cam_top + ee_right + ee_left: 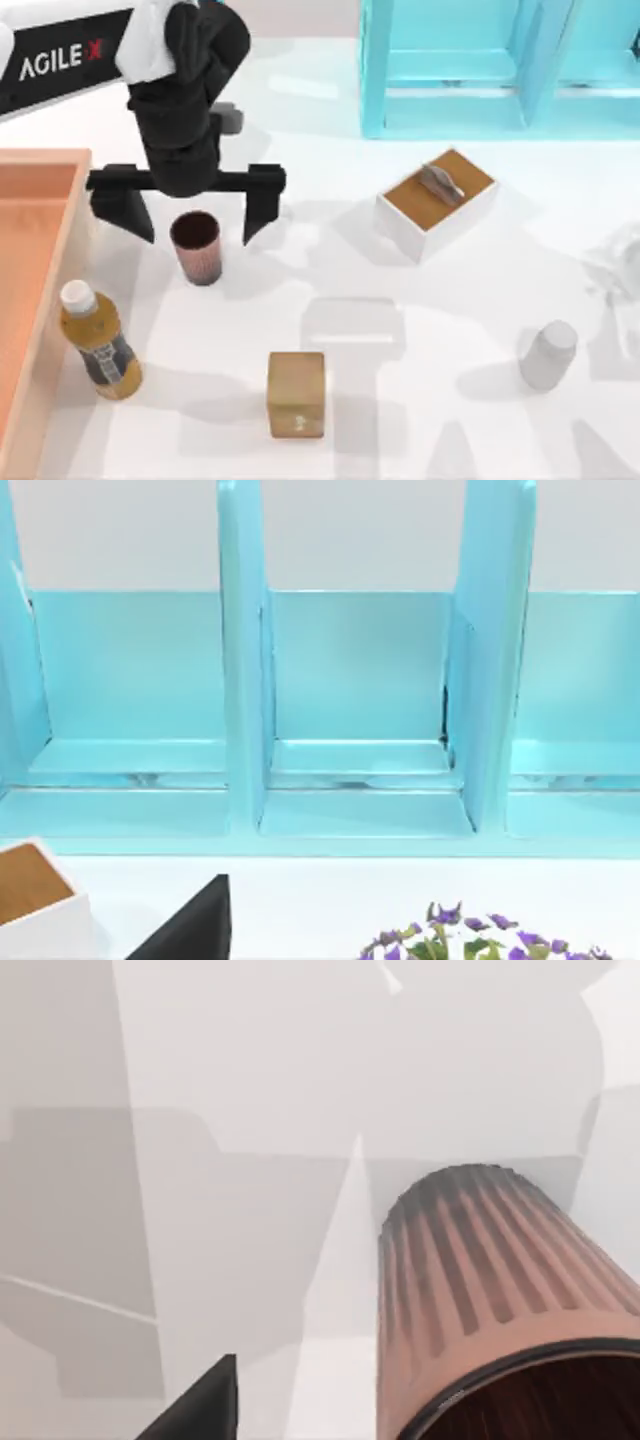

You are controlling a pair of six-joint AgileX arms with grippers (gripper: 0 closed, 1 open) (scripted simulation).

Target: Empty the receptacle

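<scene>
The receptacle (40,260) is a shallow wooden tray with a terracotta floor at the table's left edge; the part of its floor that shows is bare. A brown ribbed cup (196,248) stands upright on the table just right of it. My left gripper (190,212) hangs open over the cup, one finger on each side and apart from it. In the left wrist view the cup (500,1290) is close below, beside one dark fingertip (200,1405). An amber bottle (98,340) with a white cap stands beside the tray's right wall. My right gripper (190,930) faces the shelf unit.
A turquoise shelf unit (470,60) lines the back right. A white box (436,200) with a brown top and grey handle sits before it. A wooden block (296,392) lies front centre, a pale grey canister (548,355) front right. Purple flowers (470,935) are near the right gripper.
</scene>
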